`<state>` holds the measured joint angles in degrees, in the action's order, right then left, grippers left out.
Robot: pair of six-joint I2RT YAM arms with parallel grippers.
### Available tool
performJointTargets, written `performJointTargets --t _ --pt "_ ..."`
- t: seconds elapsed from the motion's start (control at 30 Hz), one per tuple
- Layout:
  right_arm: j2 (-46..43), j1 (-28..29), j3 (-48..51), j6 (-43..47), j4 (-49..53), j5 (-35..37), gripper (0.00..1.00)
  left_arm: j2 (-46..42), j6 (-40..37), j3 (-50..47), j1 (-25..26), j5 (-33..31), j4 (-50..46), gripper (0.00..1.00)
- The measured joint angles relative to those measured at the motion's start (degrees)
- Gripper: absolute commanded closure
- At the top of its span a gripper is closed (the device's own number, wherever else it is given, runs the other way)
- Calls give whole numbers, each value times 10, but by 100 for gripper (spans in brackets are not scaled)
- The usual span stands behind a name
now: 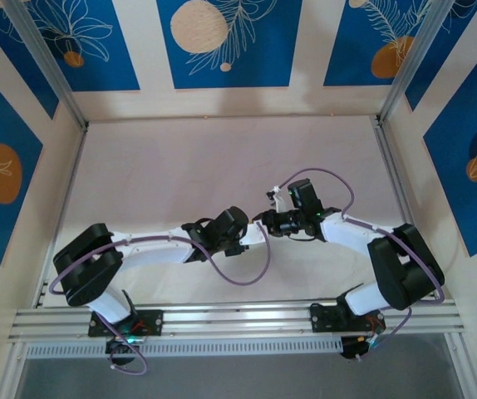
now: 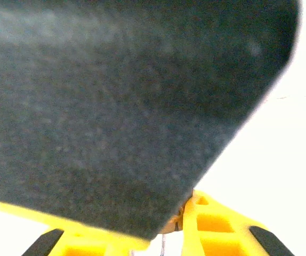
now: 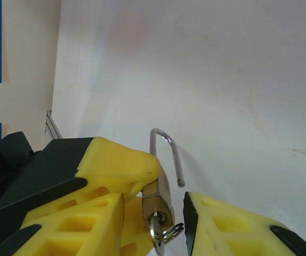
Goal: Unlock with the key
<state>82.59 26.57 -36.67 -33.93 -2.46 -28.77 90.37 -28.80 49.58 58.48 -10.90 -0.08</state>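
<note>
Top: left gripper [image 1: 251,235] and right gripper [image 1: 264,223] are tip to tip.
Left wrist: its jaws are nearly closed, pinching the padlock [image 2: 176,224].
Right wrist: the shackle [image 3: 166,152] has its free end out of the padlock, and the key [image 3: 157,236] sits in the padlock's base. The right jaws are half-closed beside it; can't tell if they touch it.
Looks unlocked; only letting go is left.

We take this for a robotics lab, a test cell built for machines. A left arm [image 1: 151,248] and a right arm [image 1: 348,232], both white and black, are bolted to a slotted aluminium rail [image 1: 238,320] at the near edge of a pale table [image 1: 222,158]. Purple cables [image 1: 240,283] loop from their joints. Slanted aluminium posts [image 1: 46,66] frame the table. Cream board walls [image 1: 147,50] close it in on three sides. They carry blue panels [image 1: 255,58] printed with white leaf outlines and orange and cream discs. We see bare metal framing and exposed wiring here.
</note>
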Motion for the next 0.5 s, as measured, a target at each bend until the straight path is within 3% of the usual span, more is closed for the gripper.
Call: performJointTargets --t 0.3,0.5 --pt "14 3 -2 5 -9 -15 68 -12 6 0 -12 15 -5 96" --pt "21 7 -6 5 -18 -30 82 -15 15 0 -16 25 -9 95"
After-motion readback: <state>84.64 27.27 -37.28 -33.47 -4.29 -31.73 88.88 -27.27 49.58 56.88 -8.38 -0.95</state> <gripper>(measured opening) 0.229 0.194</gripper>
